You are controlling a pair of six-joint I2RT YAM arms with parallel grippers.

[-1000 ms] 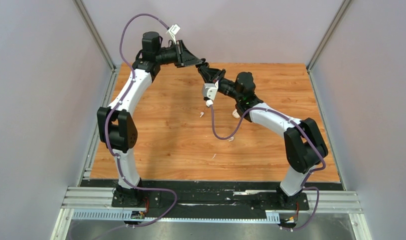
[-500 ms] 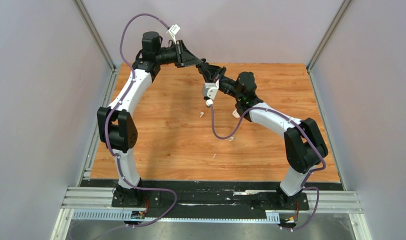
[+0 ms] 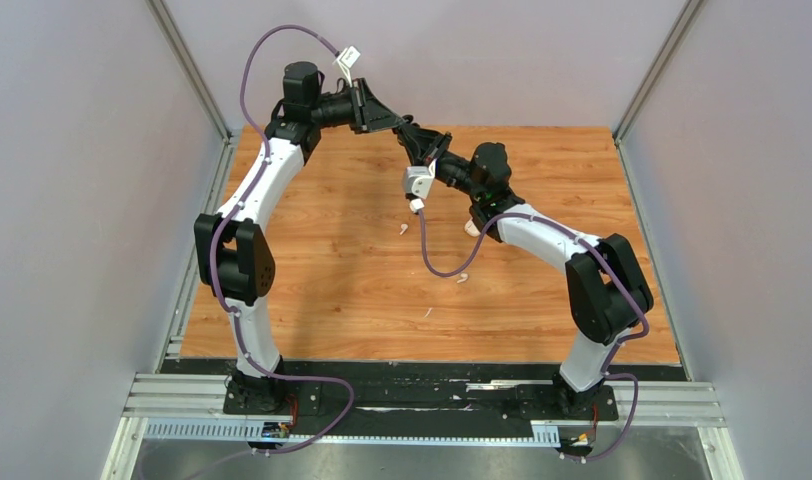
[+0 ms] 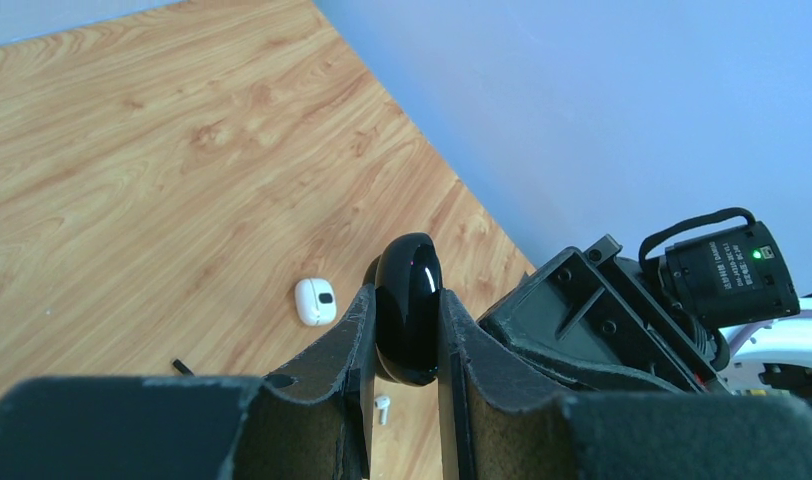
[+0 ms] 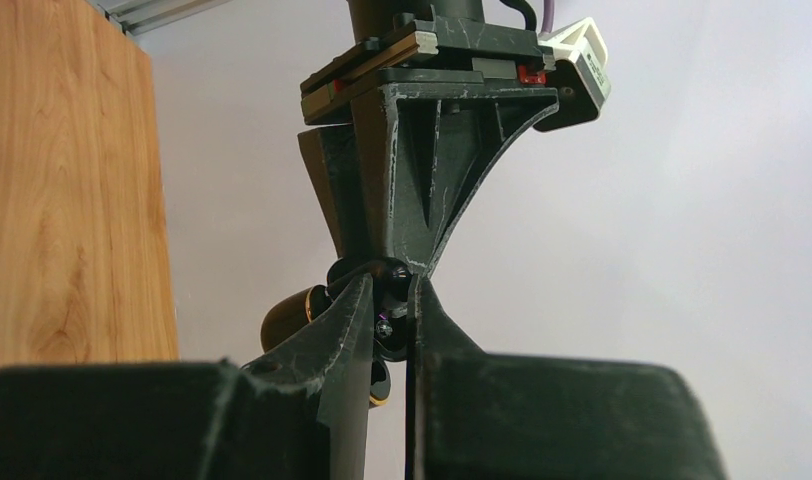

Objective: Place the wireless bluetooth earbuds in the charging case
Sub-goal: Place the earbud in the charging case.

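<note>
Both my jaws were clamped on something, meeting in the air above the far side of the table.
My left gripper (image 4: 405, 322) pinched the glossy black charging case (image 4: 409, 275) tightly between its pads. My right gripper (image 5: 391, 286) was nearly closed on a tiny black earbud (image 5: 387, 326), hard up against that case. Down on the wooden table (image 4: 132, 150) lay a white case (image 4: 315, 301) and, apart from it, a white earbud (image 4: 382, 407).

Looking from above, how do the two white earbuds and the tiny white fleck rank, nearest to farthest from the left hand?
1. Upper white earbud, under the left hand.
2. Lower white earbud, farther right.
3. White fleck, lowest in view.
</note>
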